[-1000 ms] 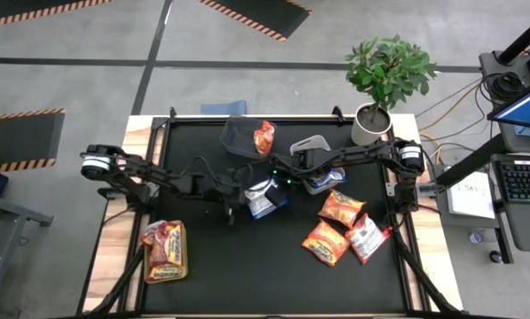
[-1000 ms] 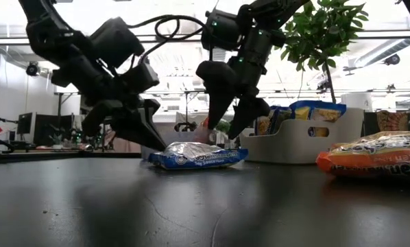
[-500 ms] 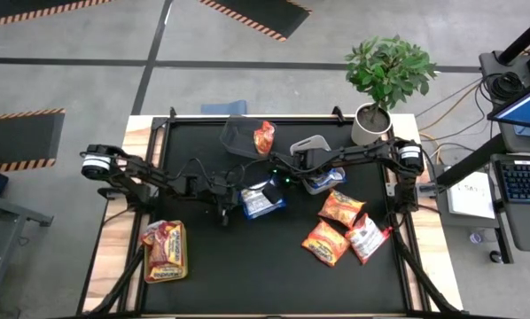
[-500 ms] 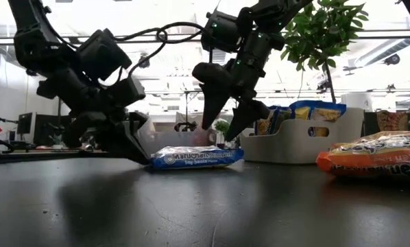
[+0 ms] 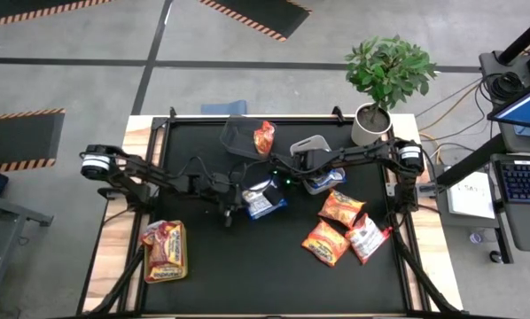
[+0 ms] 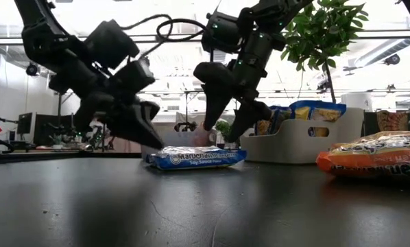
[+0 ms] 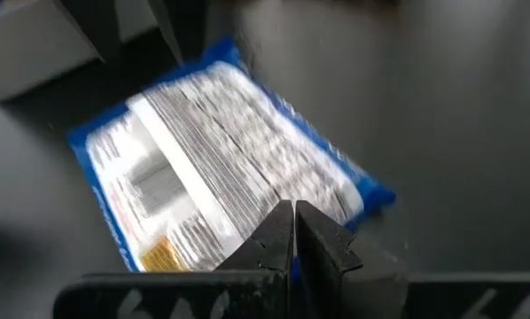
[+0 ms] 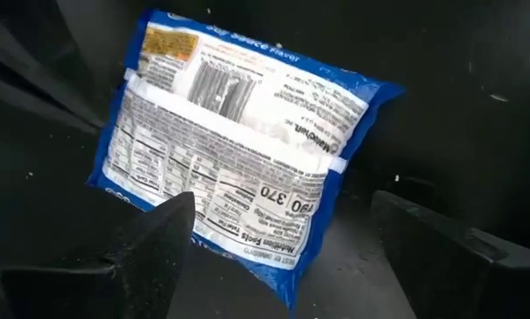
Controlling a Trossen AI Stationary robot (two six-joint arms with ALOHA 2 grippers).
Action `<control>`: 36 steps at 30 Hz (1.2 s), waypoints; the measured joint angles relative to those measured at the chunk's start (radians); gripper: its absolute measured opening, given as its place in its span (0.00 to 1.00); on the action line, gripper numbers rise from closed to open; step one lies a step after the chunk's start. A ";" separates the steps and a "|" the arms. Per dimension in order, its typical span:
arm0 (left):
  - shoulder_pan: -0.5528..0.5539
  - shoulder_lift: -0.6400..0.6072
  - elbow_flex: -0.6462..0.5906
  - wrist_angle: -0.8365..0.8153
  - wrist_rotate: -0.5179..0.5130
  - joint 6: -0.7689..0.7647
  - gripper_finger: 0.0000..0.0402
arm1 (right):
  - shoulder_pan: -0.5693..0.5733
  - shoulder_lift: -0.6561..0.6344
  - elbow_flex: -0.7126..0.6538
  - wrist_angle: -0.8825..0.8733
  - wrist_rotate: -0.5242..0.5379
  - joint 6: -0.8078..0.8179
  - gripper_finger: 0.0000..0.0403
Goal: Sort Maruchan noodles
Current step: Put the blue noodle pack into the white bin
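Blue noodle packet (image 6: 197, 157) lies flat under the wide-spread right claw (image 6: 227, 122), the pinched-together left claw (image 6: 152, 141) beside it

You have a black table mat (image 5: 274, 283) edged by pale wood (image 5: 113, 239). At the far right corner a potted plant (image 5: 385, 75) stands in a white pot (image 5: 368, 126); in the low view its leaves (image 6: 321, 31) show at upper right. A dark grey bin (image 5: 238, 135) sits at the far middle, and a light grey bin (image 5: 311, 144) lies right of it, seen low as a pale tub (image 6: 304, 140). Off to your right are a laptop (image 5: 522, 111), a keyboard (image 5: 522, 182) and a paper sheet (image 5: 471, 195). Hazard-striped floor mats (image 5: 17, 137) lie to the left.
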 joint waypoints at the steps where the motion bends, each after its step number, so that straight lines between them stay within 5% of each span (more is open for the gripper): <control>1: 0.000 0.010 -0.003 0.000 0.000 0.000 0.00 | 0.000 0.000 -0.002 -0.001 0.000 0.000 0.82; 14: 0.003 0.152 -0.004 0.052 0.001 -0.052 0.00 | 0.000 0.000 -0.051 0.090 0.008 0.050 0.83; 29: 0.003 0.153 -0.016 0.053 0.000 -0.056 0.00 | 0.002 0.000 -0.083 0.155 0.037 0.040 0.85; 36: 0.003 0.154 -0.019 0.060 -0.001 -0.056 0.00 | 0.017 0.000 -0.157 0.340 0.028 0.012 0.84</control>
